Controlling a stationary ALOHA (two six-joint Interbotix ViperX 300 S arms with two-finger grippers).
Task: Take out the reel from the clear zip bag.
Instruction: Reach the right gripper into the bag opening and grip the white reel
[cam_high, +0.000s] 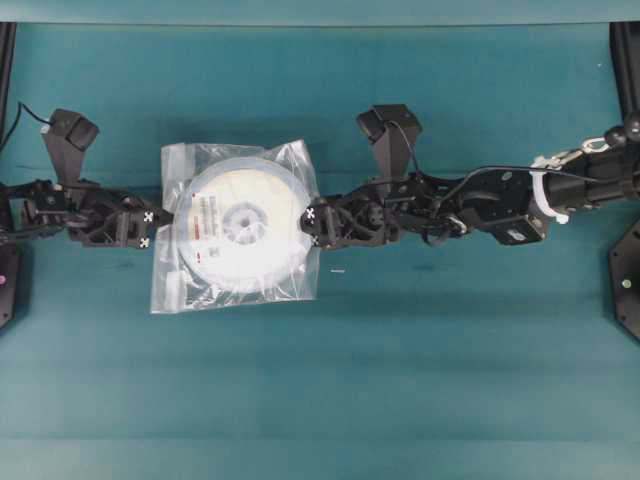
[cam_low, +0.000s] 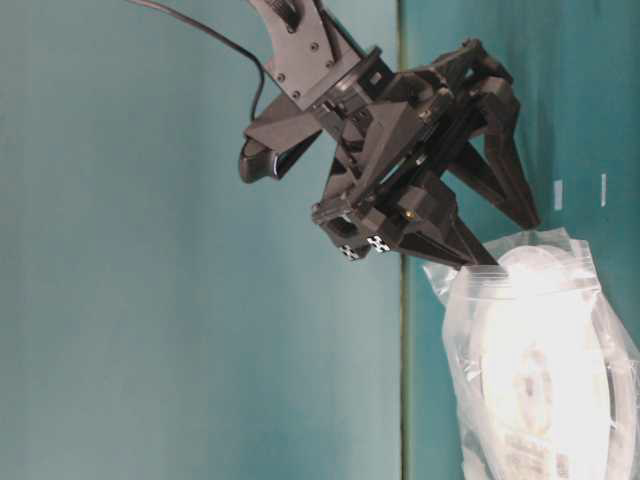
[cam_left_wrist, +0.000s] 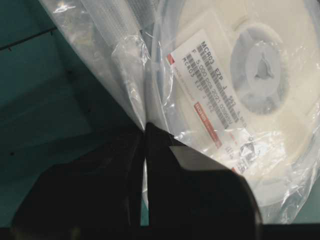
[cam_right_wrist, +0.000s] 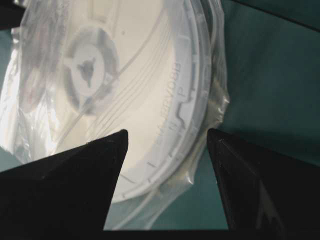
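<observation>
Reel (cam_high: 238, 226) inside the clear zip bag (cam_high: 296, 163), left of centre on the teal table (cam_high: 320, 400) in the overhead view. White disc, grey hub in the middle, small label with red marks at about nine o'clock of the hub. Hard to say how far off the surface, if at all, going by the table-level view.

At nine o'clock of the reel: left gripper (cam_high: 160, 228), jaws pressed together on the bag's edge. Confirmed from the left wrist camera: black fingers (cam_left_wrist: 195, 185) pinched tight, a fold of clear plastic caught between them, label and hub just beyond.

At three o'clock: right gripper (cam_high: 314, 226), right at the bag's opposite edge. Jaws spread wide in the right wrist view, dark fingers (cam_right_wrist: 75, 170) straddling the reel's translucent rim, bag film draped over it. No clamp there; contact with the plastic not clear from these views.

One tiny pale speck (cam_high: 338, 268) on the table at about four o'clock of the bag.
</observation>
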